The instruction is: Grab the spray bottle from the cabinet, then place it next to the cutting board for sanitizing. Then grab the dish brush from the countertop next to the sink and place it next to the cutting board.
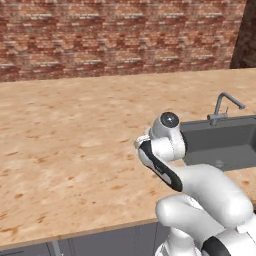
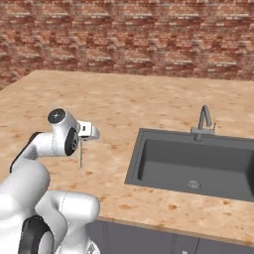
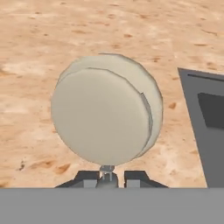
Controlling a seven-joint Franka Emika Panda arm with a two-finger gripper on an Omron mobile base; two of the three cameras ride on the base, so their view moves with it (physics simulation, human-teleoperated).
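Dish brush [image 3: 105, 116] head hides, seemingly, its handle in gripper [image 3: 106, 178].

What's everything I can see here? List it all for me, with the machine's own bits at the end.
countertop: one, light tan speckled slab, spanning the scene below the wall.
sink: one, dark grey basin, sunk into the countertop to the arm's right.
tap: one, thin curved grey metal, at the back rim of the sink.
brick wall: one, red-brown, behind the countertop.
drawers: grey fronts, under the countertop edge; count unclear.
dish brush: one, round cream-white head with a thin pale stick handle, held above the countertop left of the sink.
arm: one, white with dark joints, reaching over the countertop.
pincer: one, dark-tipped, shut on the dish brush handle.
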